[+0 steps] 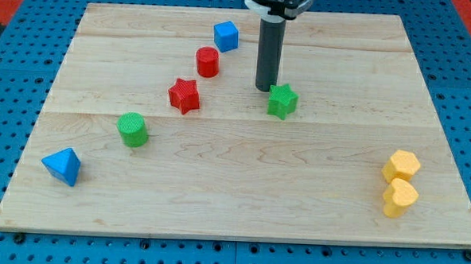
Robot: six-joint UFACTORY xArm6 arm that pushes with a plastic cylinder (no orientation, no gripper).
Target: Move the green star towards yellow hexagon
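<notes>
The green star [282, 101] lies on the wooden board [232, 203] a little right of the middle, in the upper half. My tip [265, 88] stands right at the star's upper left edge, touching it or nearly so. The yellow hexagon [401, 165] lies far off at the view's lower right, near the board's right edge. A yellow heart-like block [399, 197] lies just below the hexagon, touching it.
A blue cube [226, 36] and a red cylinder [207, 61] lie upper left of my tip. A red star [184, 95] lies left of the green star. A green cylinder [132, 129] and a blue pyramid-like block [63, 166] lie at the left.
</notes>
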